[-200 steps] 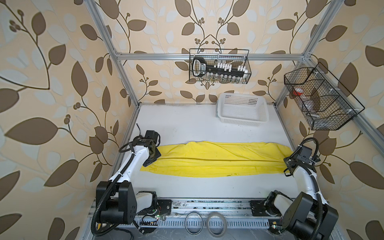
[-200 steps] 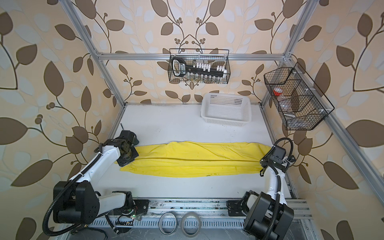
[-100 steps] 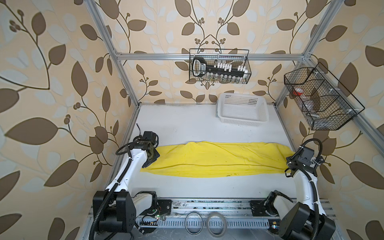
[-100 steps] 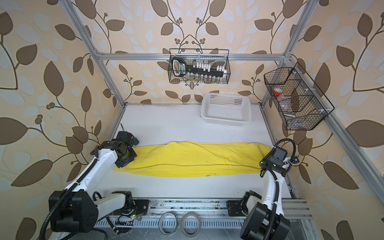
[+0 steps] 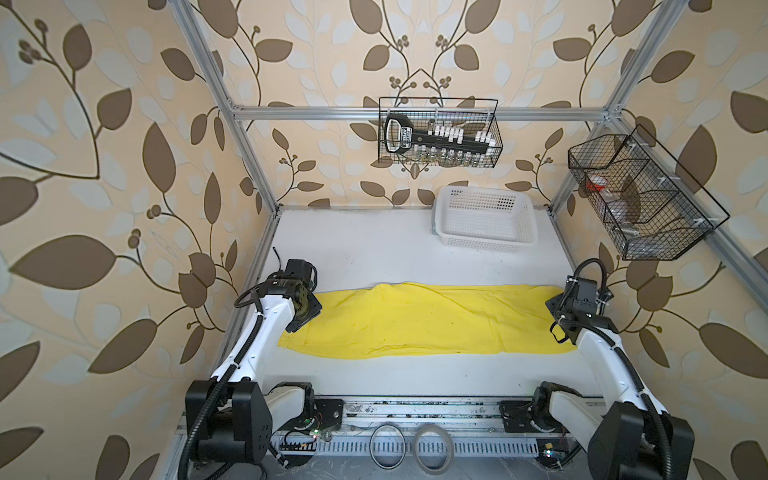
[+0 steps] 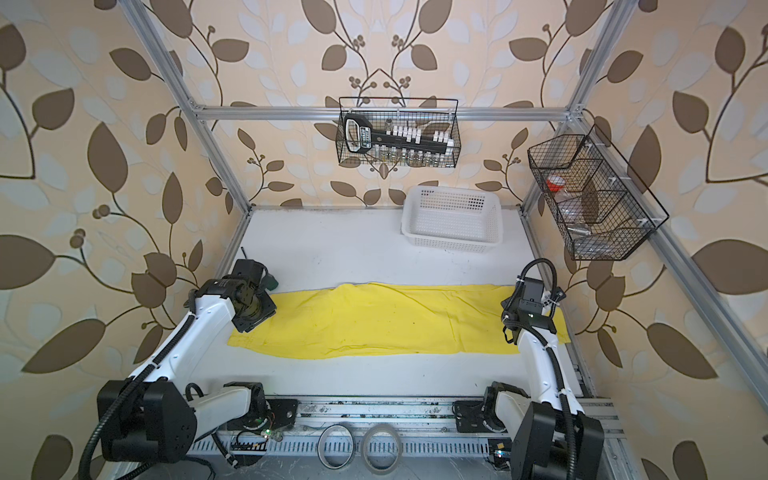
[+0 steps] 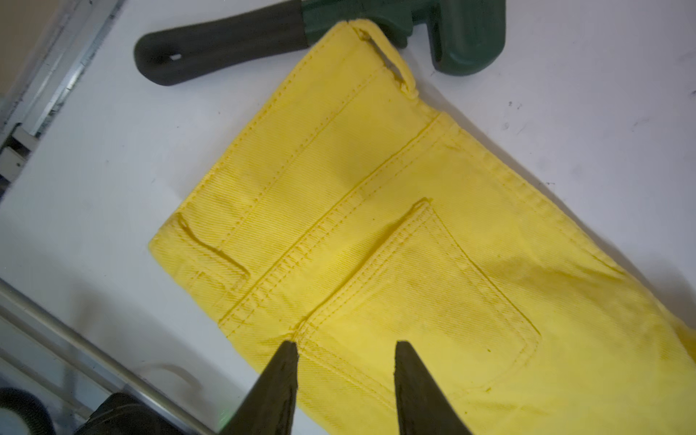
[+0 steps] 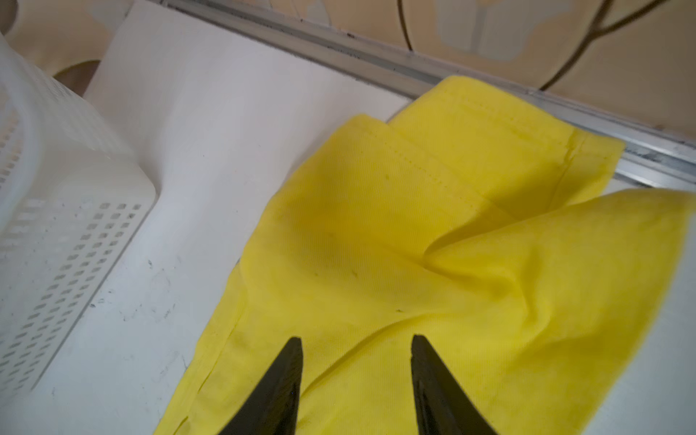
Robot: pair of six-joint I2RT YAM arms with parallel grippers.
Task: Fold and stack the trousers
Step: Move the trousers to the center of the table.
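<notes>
Yellow trousers [image 5: 424,320] [image 6: 390,320] lie flat on a white surface [image 5: 374,249], folded lengthwise into one long band that runs from side to side across its near half, seen in both top views. The waist end is at the left, the leg ends at the right.

The left end effector [image 7: 344,348] hangs low over the waist end. Its two dark fingers [image 7: 280,376] stand apart with nothing between them, above the corner of a back pocket. The left wrist view shows the waistband [image 7: 286,158], belt loops and stitched seams.

The right end effector [image 8: 356,339] hangs over the leg ends, open as well, with only loose cloth [image 8: 414,263] below the gap. One hem [image 8: 508,124] lies against the metal rail [image 8: 376,64] at the edge of the surface, and a fold of cloth rises beside it.

A green wrench [image 7: 226,45] with a black handle lies just beyond the waist, and a corner of the waistband reaches it. A white perforated basket [image 5: 484,245] [image 8: 56,244] stands at the far right of the surface, well apart from the trousers
</notes>
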